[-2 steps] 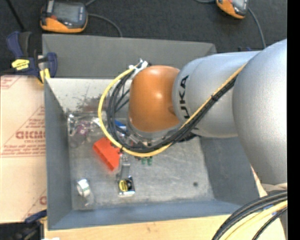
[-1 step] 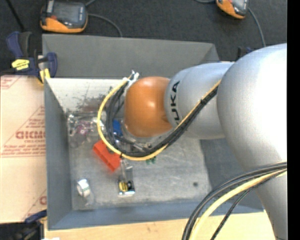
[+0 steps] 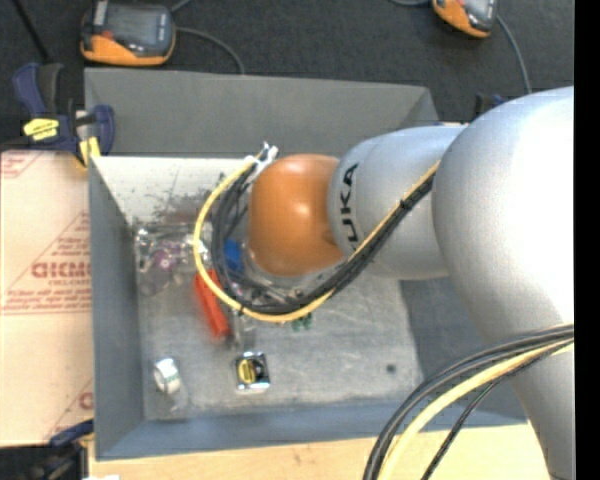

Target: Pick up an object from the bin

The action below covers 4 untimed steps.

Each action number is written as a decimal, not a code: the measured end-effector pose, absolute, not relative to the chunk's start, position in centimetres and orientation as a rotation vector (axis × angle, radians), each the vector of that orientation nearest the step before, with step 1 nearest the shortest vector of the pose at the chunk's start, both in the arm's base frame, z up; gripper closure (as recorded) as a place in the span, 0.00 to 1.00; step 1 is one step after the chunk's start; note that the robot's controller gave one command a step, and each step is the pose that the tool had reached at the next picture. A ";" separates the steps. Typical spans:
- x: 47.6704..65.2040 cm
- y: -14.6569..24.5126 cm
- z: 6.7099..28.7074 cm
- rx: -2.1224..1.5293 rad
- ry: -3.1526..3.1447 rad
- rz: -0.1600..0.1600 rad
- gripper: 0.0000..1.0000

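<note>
My gripper (image 3: 245, 335) reaches down from under the orange wrist cover, in the middle of the bin towards its front. Just below it on the floor lies a small black and yellow tape measure (image 3: 250, 370) with a silver case edge. An orange-red handled tool (image 3: 210, 308) lies tilted right beside the gripper on its left. A blue thing (image 3: 232, 258) is partly hidden under the cover and cables.
A clear plastic piece (image 3: 160, 253) lies at the left wall. A small silver-white object (image 3: 167, 376) sits in the front left corner. Some small green bits (image 3: 301, 320) peek out under the arm. The arm covers the bin's right half.
</note>
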<state>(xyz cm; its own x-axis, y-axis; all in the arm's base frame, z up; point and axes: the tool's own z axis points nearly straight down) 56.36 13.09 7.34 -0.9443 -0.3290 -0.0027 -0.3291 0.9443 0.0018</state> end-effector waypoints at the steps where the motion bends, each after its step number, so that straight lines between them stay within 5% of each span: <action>1: 56.8 10.1 10.8 -0.112 3.131 0.001 1.00; 2: 52.5 6.9 13.3 -0.723 3.056 -0.002 1.00; 3: 52.5 7.1 13.3 -0.720 3.057 0.001 0.00; 4: 49.1 11.8 7.6 -0.779 3.045 0.005 0.00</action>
<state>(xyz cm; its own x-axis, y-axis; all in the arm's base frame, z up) 49.09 11.84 7.56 -0.8771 -0.4803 0.0006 -0.4803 0.8771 0.0032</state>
